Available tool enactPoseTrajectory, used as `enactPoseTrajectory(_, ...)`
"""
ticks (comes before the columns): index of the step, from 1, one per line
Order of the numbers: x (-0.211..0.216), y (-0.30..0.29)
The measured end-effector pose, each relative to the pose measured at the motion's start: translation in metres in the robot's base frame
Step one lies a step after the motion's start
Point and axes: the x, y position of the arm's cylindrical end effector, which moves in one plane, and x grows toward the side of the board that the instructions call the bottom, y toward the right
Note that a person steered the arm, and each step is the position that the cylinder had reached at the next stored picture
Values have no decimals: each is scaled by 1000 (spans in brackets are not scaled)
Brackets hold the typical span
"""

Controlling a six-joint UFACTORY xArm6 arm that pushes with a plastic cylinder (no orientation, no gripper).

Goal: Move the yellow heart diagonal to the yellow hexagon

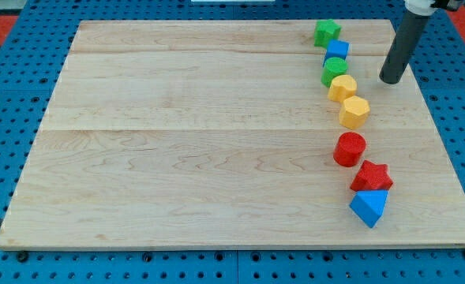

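Observation:
The yellow heart (343,87) lies near the board's right side, touching the yellow hexagon (355,111), which sits just below and to its right. My tip (390,80) rests on the board to the right of the heart, a short gap away, level with it. A green round block (335,71) touches the heart from above.
A green star (326,32) and a blue block (337,50) continue the column upward. Below the hexagon lie a red cylinder (349,149), a red star (372,176) and a blue triangular block (369,207). The wooden board's (177,142) right edge is near my tip.

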Motion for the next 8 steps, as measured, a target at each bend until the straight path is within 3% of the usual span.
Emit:
enactPoseTrajectory(3, 0, -1)
enactPoseTrajectory(4, 27, -11)
enactPoseTrajectory(6, 6, -54)
enactPoseTrajectory(8, 58, -179)
